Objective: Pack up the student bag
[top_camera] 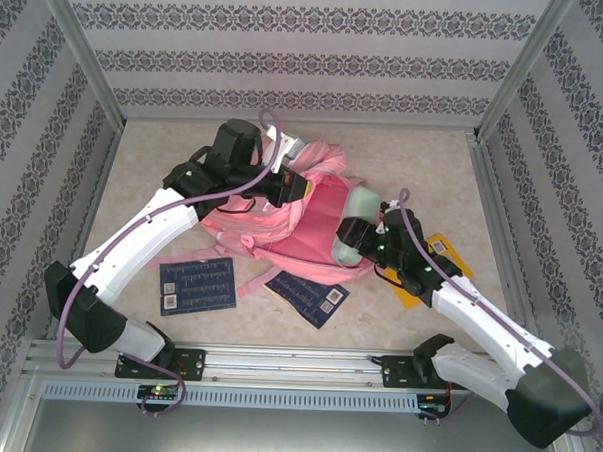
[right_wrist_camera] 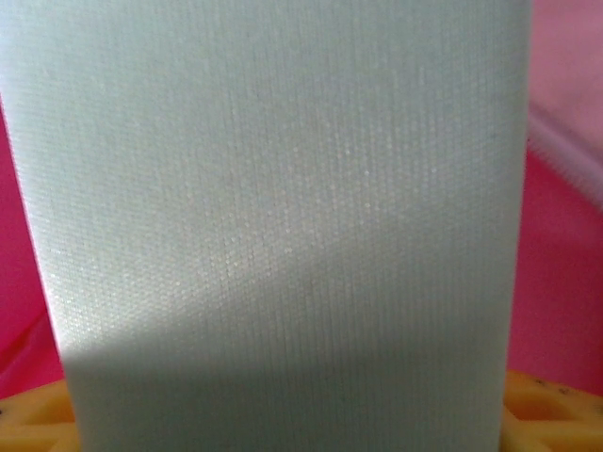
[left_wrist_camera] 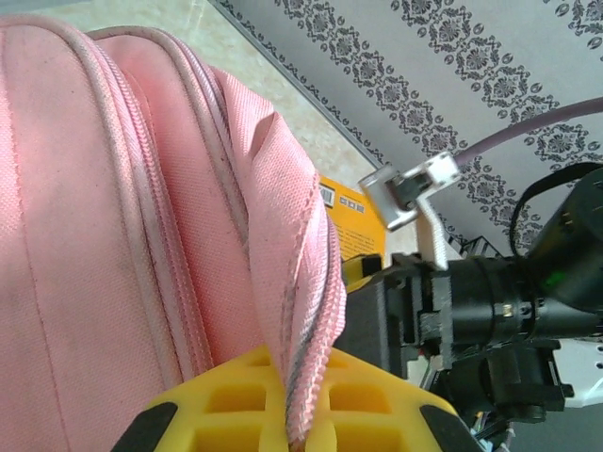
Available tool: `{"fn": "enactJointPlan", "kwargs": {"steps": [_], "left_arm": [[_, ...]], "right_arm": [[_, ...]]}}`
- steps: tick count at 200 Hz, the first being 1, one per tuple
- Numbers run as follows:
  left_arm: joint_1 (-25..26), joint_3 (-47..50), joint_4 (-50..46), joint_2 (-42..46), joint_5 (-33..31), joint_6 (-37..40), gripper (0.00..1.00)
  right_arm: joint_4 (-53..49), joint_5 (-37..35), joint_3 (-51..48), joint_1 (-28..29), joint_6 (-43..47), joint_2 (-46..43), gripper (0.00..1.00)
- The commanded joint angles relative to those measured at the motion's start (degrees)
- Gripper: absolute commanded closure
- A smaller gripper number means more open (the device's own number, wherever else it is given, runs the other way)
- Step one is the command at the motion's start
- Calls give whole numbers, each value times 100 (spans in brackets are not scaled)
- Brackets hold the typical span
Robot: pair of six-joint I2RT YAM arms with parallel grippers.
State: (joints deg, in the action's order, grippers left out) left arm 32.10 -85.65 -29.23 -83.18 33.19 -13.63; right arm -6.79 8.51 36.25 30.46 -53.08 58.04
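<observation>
One pink bag point(top_camera: 317, 222) lay mid-counter point(top_camera: 164, 170), near two blue cards point(top_camera: 197, 285) point(top_camera: 309, 294). The left claw point(left_wrist_camera: 297, 414) clenched its zipper edge point(left_wrist_camera: 306, 311). One pale block point(right_wrist_camera: 283, 207) sat between the right claw's point(top_camera: 353, 240) fingers; I cannot tell whether it was gripped.

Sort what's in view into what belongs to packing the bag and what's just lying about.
In the job:
student bag
left gripper, shut on the bag's zipper edge
right gripper
pale flat piece between its fingers

Lying about, untouched:
left dark blue card
right dark blue card
orange-yellow flat item, partly under the right arm
They may be for packing later.
</observation>
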Motion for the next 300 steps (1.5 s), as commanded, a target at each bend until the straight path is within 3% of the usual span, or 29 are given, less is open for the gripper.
{"fn": "enactJointPlan", "kwargs": {"steps": [1, 75, 125, 142, 160, 172, 197, 218, 300], "left_arm": [[-159, 20, 884, 436, 168, 121, 100], [-470, 292, 1764, 317, 1159, -407, 100], [-651, 506, 2408, 304, 1565, -924, 100], [-683, 516, 2497, 284, 1630, -1018, 100], [-736, 570, 2658, 281, 1706, -1140, 100], [-797, 612, 2752, 259, 1739, -1218, 100], [-879, 638, 2791, 232, 1741, -1270, 100], [-943, 645, 2805, 222, 1709, -1324, 100], [-1257, 681, 2289, 185, 814, -1234, 100]], "right_arm": [[929, 408, 50, 235, -206, 358, 32], [1919, 733, 1160, 565, -485, 2205, 30], [2638, 28, 2015, 859, -1579, 3665, 25], [3078, -125, 2344, 1099, -1903, 4268, 19], [3773, -55, 2742, 1338, -2015, 4874, 3], [3891, 38, 2960, 1414, -1930, 5069, 2], [3924, 32, 2879, 1436, -1451, 4939, 2], [3035, -99, 2852, 1433, -650, 4501, 2], [-892, -2873, 2324, 1428, 2066, 2115, 2]]}}
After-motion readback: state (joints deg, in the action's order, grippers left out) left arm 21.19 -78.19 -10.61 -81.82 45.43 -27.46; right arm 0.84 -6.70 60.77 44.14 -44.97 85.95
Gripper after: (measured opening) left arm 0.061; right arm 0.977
